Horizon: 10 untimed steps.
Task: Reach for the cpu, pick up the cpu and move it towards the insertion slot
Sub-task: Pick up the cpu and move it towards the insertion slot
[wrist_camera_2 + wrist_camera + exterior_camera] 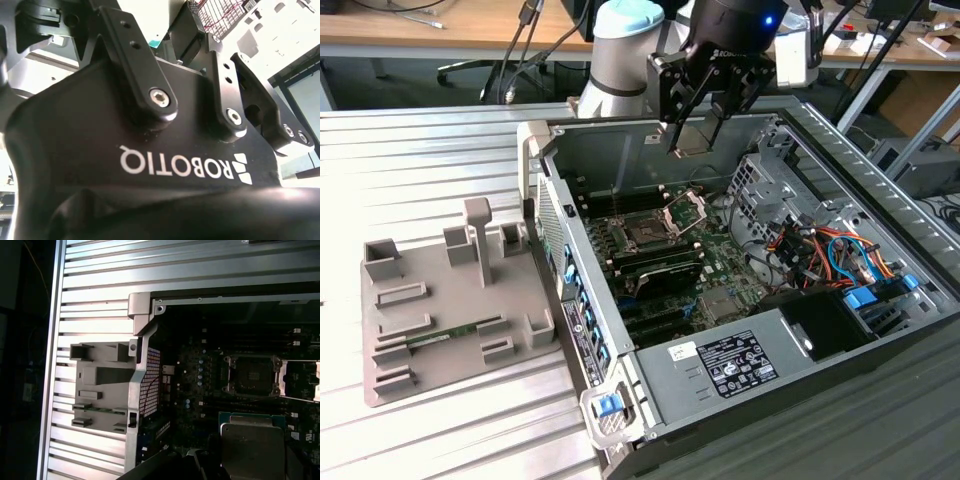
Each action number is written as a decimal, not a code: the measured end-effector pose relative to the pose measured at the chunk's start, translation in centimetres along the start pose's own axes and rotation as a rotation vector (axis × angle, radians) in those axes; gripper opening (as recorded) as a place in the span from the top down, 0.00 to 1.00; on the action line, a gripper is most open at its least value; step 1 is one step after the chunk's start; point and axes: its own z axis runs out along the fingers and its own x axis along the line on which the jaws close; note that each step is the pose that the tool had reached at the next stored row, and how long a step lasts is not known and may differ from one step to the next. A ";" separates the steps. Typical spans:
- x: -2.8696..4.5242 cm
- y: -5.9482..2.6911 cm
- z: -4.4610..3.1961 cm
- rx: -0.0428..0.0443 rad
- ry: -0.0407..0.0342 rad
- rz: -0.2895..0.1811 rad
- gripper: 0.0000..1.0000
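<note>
Ribbed grey metal forms the desk (pixel 430 150) seen in the exterior view, and on it one open computer case (pixel 880 400) is laid on its side. Above the far part of the case the black hand (pixel 697 130) is hung, its fingers pressed onto the edges of the cpu (pixel 692 143), a pale square chip held clear of the board. Nearer than the chip and below it, the insertion slot (pixel 645 233) is seen on the green motherboard (pixel 720 270), its silver hinged frame (pixel 686 211) tilted open on the exterior view's right. Nothing is seen between chip and slot. A bundle of orange, red and blue cables (pixel 825 250) is packed at the exterior view's right, and a white label (pixel 735 362) is stuck on the power supply; its print is too small to be read. At the exterior view's left one grey moulded holder (pixel 440 300) is set, with one thin green memory stick (pixel 445 335) laid in it.

In the second wrist view the black body of the hand is met at close range, with two linkage bars (pixel 135 55) pinned by screws.

In the first wrist view the cpu (pixel 252 447) is shown just beside the dark-centred insertion slot (pixel 251 375), apart from it, and the grey holder (pixel 102 385) is seen by the case wall.
</note>
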 end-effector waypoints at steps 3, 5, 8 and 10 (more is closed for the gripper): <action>-0.06 0.00 0.00 0.0000 0.0000 0.000 0.45; -0.09 -0.01 0.00 0.0000 0.0000 0.000 0.45; -0.17 -0.01 0.01 0.0000 0.0000 0.000 0.45; -0.23 -0.02 0.01 0.0000 0.0000 0.000 0.45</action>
